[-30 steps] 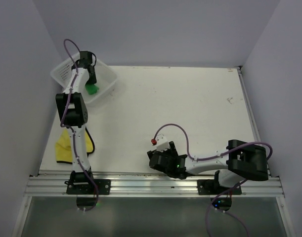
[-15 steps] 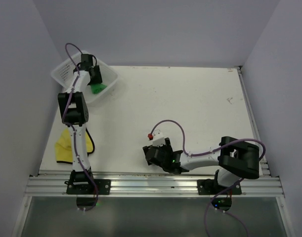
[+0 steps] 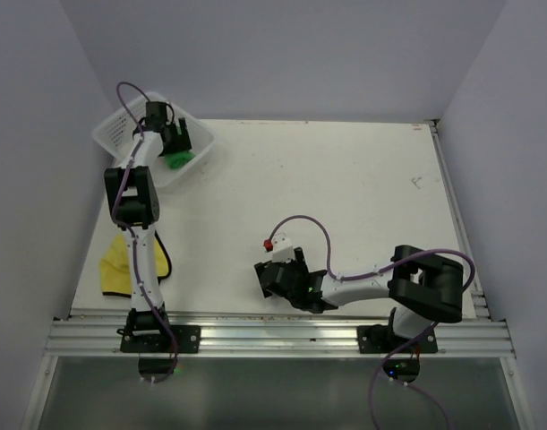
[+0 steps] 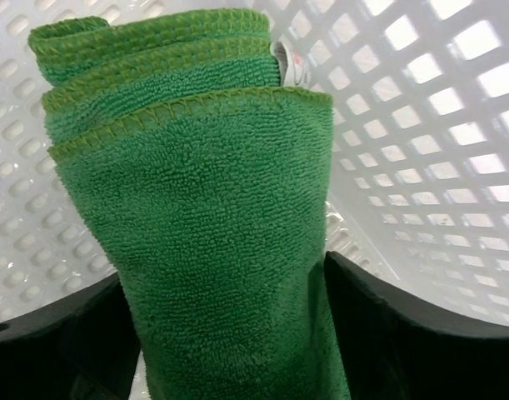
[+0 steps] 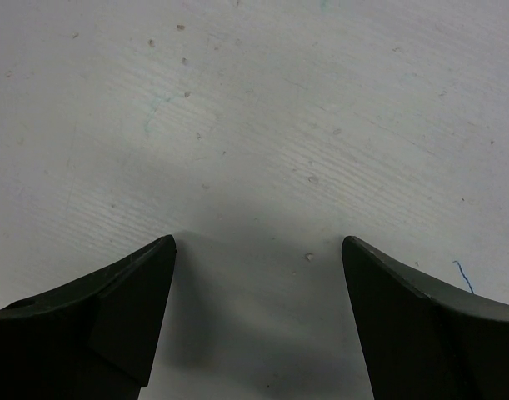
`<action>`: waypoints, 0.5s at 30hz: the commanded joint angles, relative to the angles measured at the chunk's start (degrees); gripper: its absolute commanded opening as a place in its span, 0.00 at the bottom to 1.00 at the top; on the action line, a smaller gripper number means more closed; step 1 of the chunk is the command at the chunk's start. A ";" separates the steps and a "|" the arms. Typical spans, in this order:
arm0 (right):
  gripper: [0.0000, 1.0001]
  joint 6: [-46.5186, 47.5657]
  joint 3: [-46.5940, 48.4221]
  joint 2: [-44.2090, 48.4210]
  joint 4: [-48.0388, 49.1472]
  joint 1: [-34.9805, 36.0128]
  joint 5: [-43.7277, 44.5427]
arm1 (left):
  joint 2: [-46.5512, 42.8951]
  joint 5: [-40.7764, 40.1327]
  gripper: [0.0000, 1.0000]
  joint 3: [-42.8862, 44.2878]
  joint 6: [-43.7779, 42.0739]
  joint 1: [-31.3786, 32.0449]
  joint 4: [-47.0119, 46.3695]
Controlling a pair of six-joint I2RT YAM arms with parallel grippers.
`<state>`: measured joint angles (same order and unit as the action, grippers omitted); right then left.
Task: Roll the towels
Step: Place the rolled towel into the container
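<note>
left hand (image 4: 225, 268) astride green towel (image 4: 196, 167), basket (image 4: 421, 125) beyond; grip unclear, withdrawal may snag, unroll it. right hand (image 5: 258, 243) open, empty.

Overhead spans table (image 3: 363, 197); wrists close: left basket (image 4: 421, 125), right table

Left hand (image 3: 175, 146) has pushed deeper into the basket (image 3: 110, 134), jaws spreading around the green towel (image 4: 196, 242) (carried farther back with it), while the right hand (image 3: 267, 279) has shifted slightly left over the table (image 3: 345, 179).
</note>
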<state>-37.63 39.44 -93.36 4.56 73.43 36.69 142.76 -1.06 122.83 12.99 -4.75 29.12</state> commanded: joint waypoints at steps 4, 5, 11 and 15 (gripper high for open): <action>0.84 0.80 0.55 -1.82 -2.36 -0.22 -2.67 | -2.57 3.60 0.92 -4.61 1.51 -0.87 -1.44; 0.85 0.97 0.64 -1.82 -2.45 -0.22 -3.02 | -2.92 4.57 0.93 -4.87 1.60 -0.87 -1.87; 0.84 1.85 2.66 -2.53 -3.77 -0.30 -5.39 | -5.73 5.19 1.00 -5.05 0.37 -0.78 -1.44; 0.84 2.03 3.71 -2.88 -4.38 -0.22 -5.66 | -7.05 4.05 1.00 -4.61 -0.16 -0.78 -0.91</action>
<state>-36.36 41.74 -94.54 3.40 73.10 34.46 139.70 2.37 118.45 12.91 -4.97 26.83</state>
